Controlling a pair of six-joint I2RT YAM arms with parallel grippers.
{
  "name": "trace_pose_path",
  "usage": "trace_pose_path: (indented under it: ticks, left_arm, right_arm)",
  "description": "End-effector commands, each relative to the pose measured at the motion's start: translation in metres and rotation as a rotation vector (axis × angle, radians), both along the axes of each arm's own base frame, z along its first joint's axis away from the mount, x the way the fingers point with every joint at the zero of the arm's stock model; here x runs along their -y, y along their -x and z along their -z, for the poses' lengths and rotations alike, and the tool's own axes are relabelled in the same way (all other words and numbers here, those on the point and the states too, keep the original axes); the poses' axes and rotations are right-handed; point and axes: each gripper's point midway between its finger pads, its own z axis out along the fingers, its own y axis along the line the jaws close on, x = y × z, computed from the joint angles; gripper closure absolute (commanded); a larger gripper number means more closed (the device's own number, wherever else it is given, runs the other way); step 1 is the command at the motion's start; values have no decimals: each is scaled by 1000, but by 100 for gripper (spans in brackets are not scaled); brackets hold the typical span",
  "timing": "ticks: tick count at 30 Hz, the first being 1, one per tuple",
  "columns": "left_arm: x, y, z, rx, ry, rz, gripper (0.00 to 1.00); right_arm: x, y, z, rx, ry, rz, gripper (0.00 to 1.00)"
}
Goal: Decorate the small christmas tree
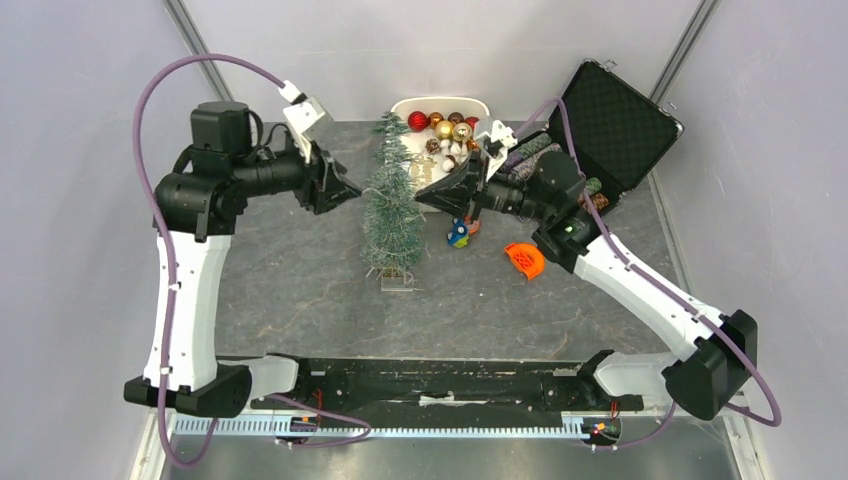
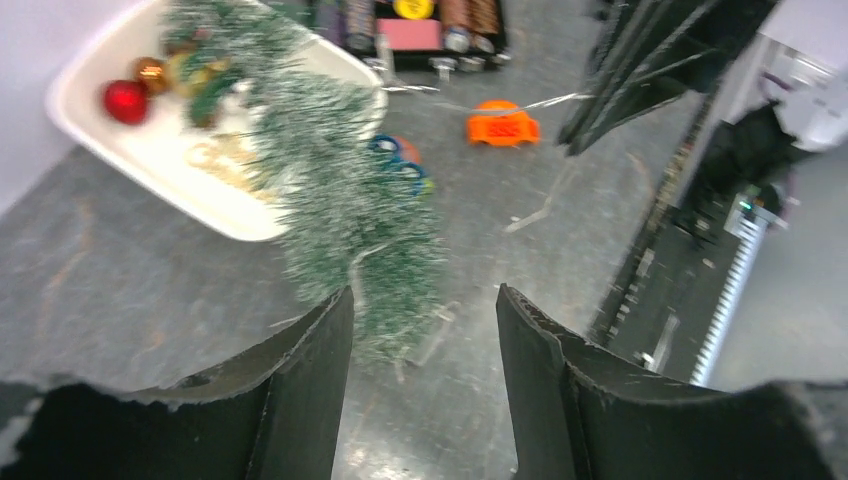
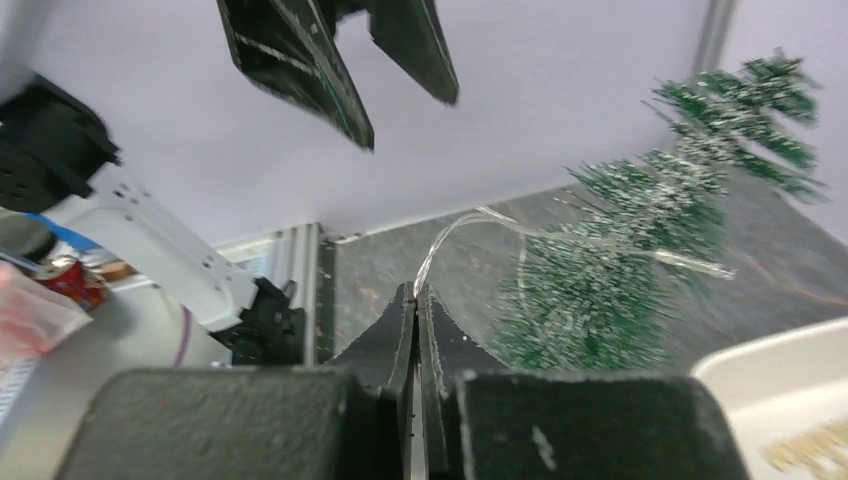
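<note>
Right gripper (image 3: 415,292): jaws are pressing together on the end of a thin clear strand (image 3: 470,218). The strand is arching up from the fingertips and running across into the branches of the small christmas tree (image 3: 610,280). I cannot tell how far it is hooked in.

Left gripper (image 2: 425,300): jaws are standing apart, gripping nothing. It is hanging just beside the tree on the side opposite the right gripper. I cannot tell whether a finger is brushing the branches.

The tree is standing upright on the grey surface (image 1: 300,290), between the two grippers, on a small clear base. The white tray (image 1: 403,104) of ornaments (image 1: 445,128) is sitting just behind it.

Risks, as judged:
- Tipping. The base is looking small for the tree's height and nothing is bracing the trunk. Any sideways tug through the strand is likely to drag or topple the tree.
- Slip. The strand is thin and slick-looking and is pinched only at the fingertips, so tension may be enough to pull it free.
- Snag. The bristly branches may be catching the strand at one spot, so it bunches instead of wrapping round.
- Collision. The two grippers are working close together across the tree, so a small lateral error could knock it toward the tray.
</note>
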Motion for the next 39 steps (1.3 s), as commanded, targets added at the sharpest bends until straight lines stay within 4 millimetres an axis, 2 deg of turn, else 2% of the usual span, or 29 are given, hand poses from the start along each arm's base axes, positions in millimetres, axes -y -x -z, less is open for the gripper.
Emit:
trace_pose_path:
  ticks: [1,5,9,15,16,17,19,20,21,25,28,29,33,34,37,39]
  left_arm:
    - [31,31,25,-87,-13,199,37]
    - [52,49,47,-75,-86,305,30]
    - [53,44,58,-11,-115,305,26]
    - [62,50,69,-11,-93,373,27]
    - [64,49,72,-22,-93,372,30]
    - [64,47,74,-26,-94,369,38]
    - [64,47,74,-28,-93,367,69]
    - [64,48,73,-23,-92,365,89]
    - [62,49,71,-16,-92,359,97]
    - [52,42,61,30,-93,243,98]
    - [33,25,54,69,-148,91,98]
    - [24,16,53,89,-180,28,98]
    - [-13,-16,42,179,-291,-195,98]
    - [-21,-21,38,205,-316,-238,98]
    - [-41,-36,31,265,-385,-335,98]
    - [-51,-46,32,287,-423,-373,98]
  right_arm:
    - [-20,27,-25,-77,-205,-88,100]
    - [-28,22,-29,-113,-278,-38,100]
    - [-26,25,-37,-126,-362,-11,100]
    - [-31,20,-33,-148,-385,15,100]
    - [-33,21,-33,-149,-386,9,100]
    - [-34,21,-33,-151,-387,7,100]
    - [-35,21,-31,-153,-382,6,100]
    - [-35,21,-30,-151,-378,8,100]
    - [-35,20,-28,-151,-372,15,100]
    - [-33,14,-17,-152,-348,56,100]
    - [-30,11,-13,-149,-339,87,100]
    - [-30,10,-12,-146,-332,95,96]
    - [-31,7,-7,-137,-291,110,58]
    - [-30,7,-6,-131,-283,117,52]
    - [-26,7,-5,-111,-266,135,41]
    - [-23,8,-5,-91,-253,142,38]
